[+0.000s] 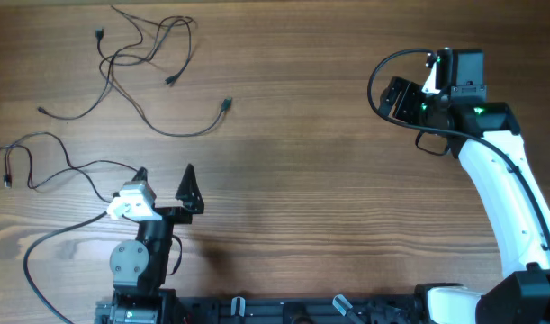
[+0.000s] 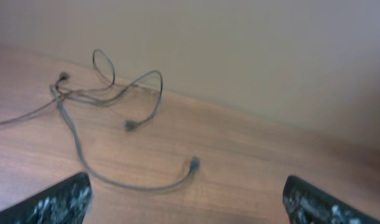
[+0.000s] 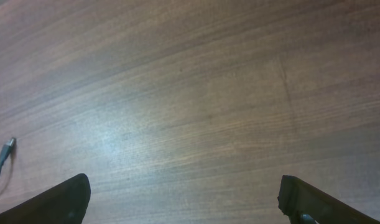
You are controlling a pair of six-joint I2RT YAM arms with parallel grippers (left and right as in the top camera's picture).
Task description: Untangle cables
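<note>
Wooden tabletop (image 1: 302,180), white right arm (image 1: 495,180) stretched toward the far right corner, right gripper (image 3: 185,202) splayed and empty, left gripper (image 1: 165,183) likewise by the near edge, black cables (image 1: 139,63) loosely tangled in the far left corner, one strand (image 1: 40,166) along the left edge.

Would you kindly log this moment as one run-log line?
left gripper open, empty | right gripper open, empty | cables partly tangled, ungrasped

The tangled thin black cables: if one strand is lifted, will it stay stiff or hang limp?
Probably limp: the cables lie in loose, wandering curves. Strands cross in the bunch, so lifting one would likely drag others. Being so thin, they seem light and may slide.
</note>
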